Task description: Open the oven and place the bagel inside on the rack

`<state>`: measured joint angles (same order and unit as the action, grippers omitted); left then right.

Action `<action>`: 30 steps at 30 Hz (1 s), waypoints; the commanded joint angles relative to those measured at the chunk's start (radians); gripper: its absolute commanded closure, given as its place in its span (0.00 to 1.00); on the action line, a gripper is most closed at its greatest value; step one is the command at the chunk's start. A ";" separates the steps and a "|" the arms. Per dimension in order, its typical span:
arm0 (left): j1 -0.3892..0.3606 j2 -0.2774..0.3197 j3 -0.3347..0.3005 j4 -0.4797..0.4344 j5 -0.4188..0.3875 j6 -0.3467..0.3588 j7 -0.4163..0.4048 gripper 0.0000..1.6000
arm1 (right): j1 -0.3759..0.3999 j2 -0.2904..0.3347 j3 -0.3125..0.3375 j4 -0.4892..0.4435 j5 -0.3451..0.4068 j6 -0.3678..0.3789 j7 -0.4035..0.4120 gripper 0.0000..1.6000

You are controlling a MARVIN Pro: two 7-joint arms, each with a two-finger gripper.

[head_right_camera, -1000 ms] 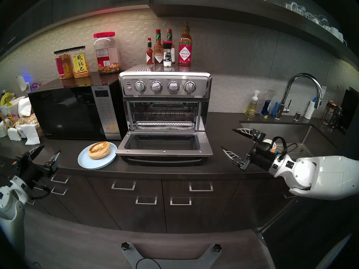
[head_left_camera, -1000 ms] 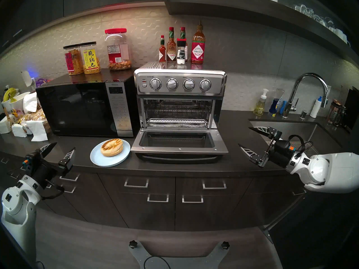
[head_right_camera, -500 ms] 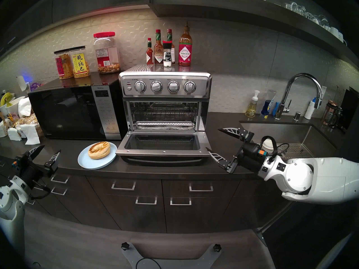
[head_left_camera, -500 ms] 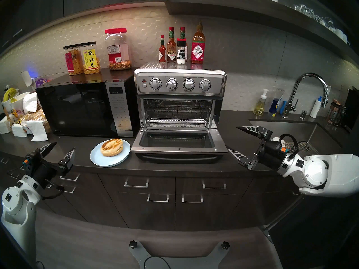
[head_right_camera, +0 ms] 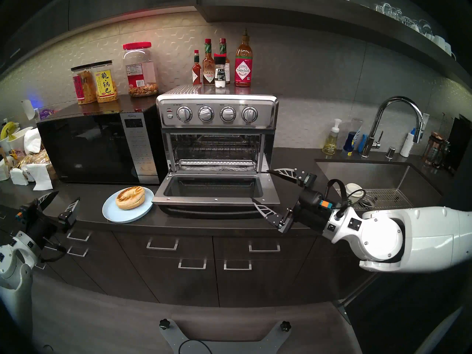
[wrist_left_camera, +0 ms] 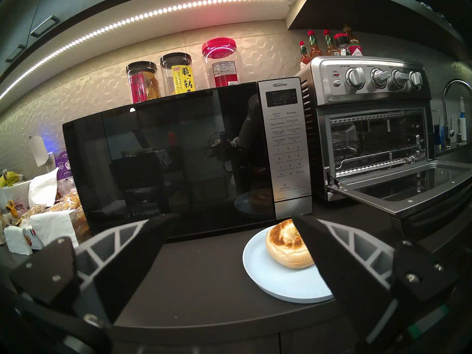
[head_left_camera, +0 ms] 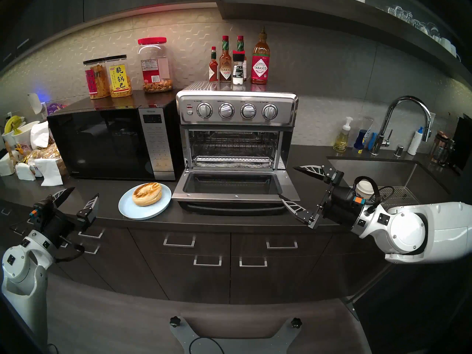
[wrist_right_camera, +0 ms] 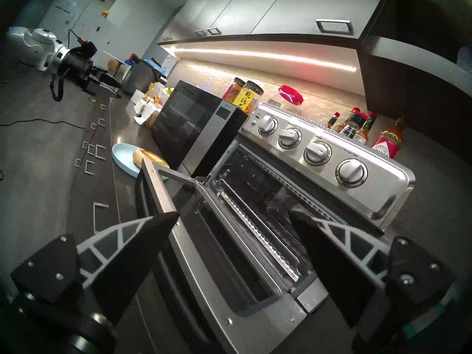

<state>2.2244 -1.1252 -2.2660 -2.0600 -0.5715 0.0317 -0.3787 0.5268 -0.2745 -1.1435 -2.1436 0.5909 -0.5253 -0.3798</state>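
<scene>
The stainless-steel oven [head_left_camera: 237,110] stands with its door [head_left_camera: 235,190] dropped flat and the wire rack [head_left_camera: 231,144] bare inside the cavity. To the door's left, the toasted bagel [head_left_camera: 146,193] lies on a pale blue plate [head_left_camera: 127,208]. My left gripper [head_left_camera: 83,193] hovers open over the counter's front edge, left of the plate; its wrist view shows the bagel [wrist_left_camera: 283,246] just past the right finger. Open and holding nothing, my right gripper [head_left_camera: 287,182] sits at the door's right front corner, with the door between its fingers in the right wrist view [wrist_right_camera: 233,213].
A black microwave [head_left_camera: 107,146] with snack jars on top stands left of the oven. Sauce bottles [head_left_camera: 260,62] stand on the oven. At the right are a sink [head_left_camera: 383,172], a faucet [head_left_camera: 408,116] and a paper cup [head_left_camera: 365,188]. Napkins and bread clutter the far left.
My right arm has swung left from beside the sink to the oven door's right front corner, still open. The left arm, bagel and door have not moved.
</scene>
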 commanded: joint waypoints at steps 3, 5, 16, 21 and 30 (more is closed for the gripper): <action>0.001 -0.001 -0.008 -0.022 0.002 -0.002 0.003 0.00 | -0.045 -0.079 0.050 -0.059 -0.008 0.026 -0.108 0.00; 0.001 -0.001 -0.009 -0.022 0.002 -0.002 0.003 0.00 | -0.050 -0.085 0.057 -0.060 -0.008 0.029 -0.118 0.00; 0.002 -0.001 -0.009 -0.023 0.003 -0.001 0.003 0.00 | -0.073 -0.096 0.073 -0.057 -0.020 0.033 -0.150 0.00; 0.002 -0.001 -0.009 -0.023 0.003 -0.001 0.003 0.00 | -0.080 -0.102 0.079 -0.055 -0.026 0.044 -0.167 0.00; 0.001 -0.001 -0.008 -0.021 0.002 -0.002 0.002 0.00 | -0.146 -0.239 0.158 -0.061 0.048 0.077 -0.218 0.00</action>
<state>2.2240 -1.1263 -2.2661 -2.0601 -0.5714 0.0318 -0.3777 0.4167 -0.4100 -1.0525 -2.1881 0.5884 -0.4802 -0.5514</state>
